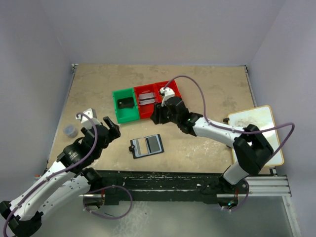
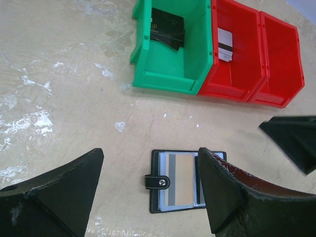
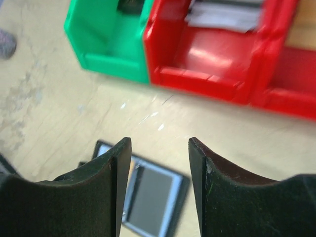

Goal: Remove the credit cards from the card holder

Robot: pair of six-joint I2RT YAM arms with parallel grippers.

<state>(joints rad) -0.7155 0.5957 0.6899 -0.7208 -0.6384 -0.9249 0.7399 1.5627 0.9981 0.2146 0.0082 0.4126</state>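
Black holder (image 1: 146, 145) lies open on the desk (image 1: 207, 148), gold card (image 2: 185, 180) inside; black card (image 2: 167, 28) in green bin (image 2: 163, 81), silver card (image 2: 225, 43) in red bin (image 2: 232, 91).

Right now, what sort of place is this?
Probably a lab test cell: plain pale walls box in a scuffed tabletop, a metal rail runs along its near edge, plus a green bin and red bins.

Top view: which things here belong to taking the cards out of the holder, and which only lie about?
Job: card holder, card still inside it, black card in green bin, grey card in red bin.
Lying about: small grey cup, white board.
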